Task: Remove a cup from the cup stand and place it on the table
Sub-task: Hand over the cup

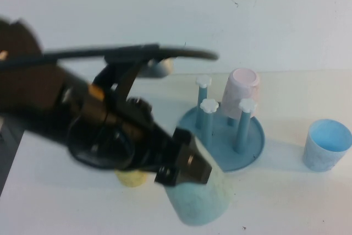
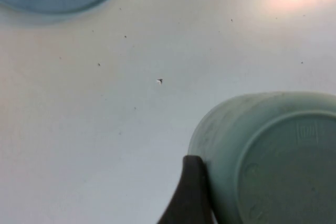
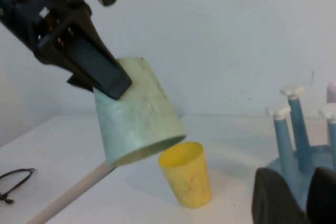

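Mint-green cup (image 3: 137, 114) hangs in your left gripper (image 1: 184, 163), clear of the white table (image 1: 66, 191). From the right wrist camera you can see it tilted: its closed base points up toward the gripper and its open mouth faces down and off to one side, so the long axis runs on a slant, neither upright nor flat. The left gripper's dark fingers (image 3: 97, 66) are clamped on the cup near the base end; the left wrist camera shows one finger (image 2: 189, 192) pressed against the cup's wall, with the moulded underside of the base facing the lens.

In the high view the cup is held above the table, in front of the blue cup stand (image 1: 253, 147) and partly hiding its rim. A pale pink cup (image 1: 241, 89) is upturned on one of the stand's pegs, while three white-knobbed pegs stand bare. A light blue cup (image 1: 327, 144) stands mouth up on the table to the right of the stand. A yellow cup (image 3: 186, 179) stands on the table just beside and below the held cup's mouth.

Your right gripper (image 3: 294, 198) shows only as dark finger ends near the stand's rim, separated by a gap and holding nothing.
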Robot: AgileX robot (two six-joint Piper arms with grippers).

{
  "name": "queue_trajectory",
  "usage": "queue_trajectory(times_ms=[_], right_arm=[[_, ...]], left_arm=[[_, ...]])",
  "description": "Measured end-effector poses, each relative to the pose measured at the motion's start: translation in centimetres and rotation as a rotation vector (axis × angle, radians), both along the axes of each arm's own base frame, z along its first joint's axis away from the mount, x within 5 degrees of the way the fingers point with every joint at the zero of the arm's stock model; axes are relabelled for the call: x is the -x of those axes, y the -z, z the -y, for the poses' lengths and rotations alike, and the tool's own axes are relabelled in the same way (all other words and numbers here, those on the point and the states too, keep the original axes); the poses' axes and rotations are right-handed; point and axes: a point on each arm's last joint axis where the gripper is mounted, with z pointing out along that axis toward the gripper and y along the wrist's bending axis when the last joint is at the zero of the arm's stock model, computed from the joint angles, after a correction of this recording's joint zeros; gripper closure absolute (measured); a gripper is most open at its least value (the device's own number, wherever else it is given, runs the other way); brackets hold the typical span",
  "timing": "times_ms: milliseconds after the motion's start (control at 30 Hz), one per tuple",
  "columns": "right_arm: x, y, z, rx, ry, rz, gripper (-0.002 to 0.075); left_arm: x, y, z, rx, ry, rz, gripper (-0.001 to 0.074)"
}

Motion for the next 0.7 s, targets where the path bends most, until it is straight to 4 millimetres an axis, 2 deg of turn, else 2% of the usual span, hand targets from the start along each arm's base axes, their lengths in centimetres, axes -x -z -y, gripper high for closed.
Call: queue_trajectory(times_ms=[133, 233, 500, 700], right_arm=[[0.1, -0.4, -0.1, 0.0, -0.015, 0.056, 0.0572], [0.1, -0.5, -0.1, 0.021, -0.016, 0.09, 0.0572], [0.1, -0.6, -0.1, 0.112, -0.008, 0.173, 0.0572], [-1.4, -0.6, -0.2, 0.135, -0.008, 0.114, 0.0572]], left_arm=[[2.4, 0.8, -1.2, 0.11, -0.073, 0.005, 0.0168], [2.9, 0.6, -1.5, 0.2, -0.143, 0.031, 0.0168], [1.6, -1.2, -1.4, 0.429, -0.342, 0.098, 0.0169], [0.5, -2.1, -1.3, 0.578, -0.468, 0.103, 0.0169]])
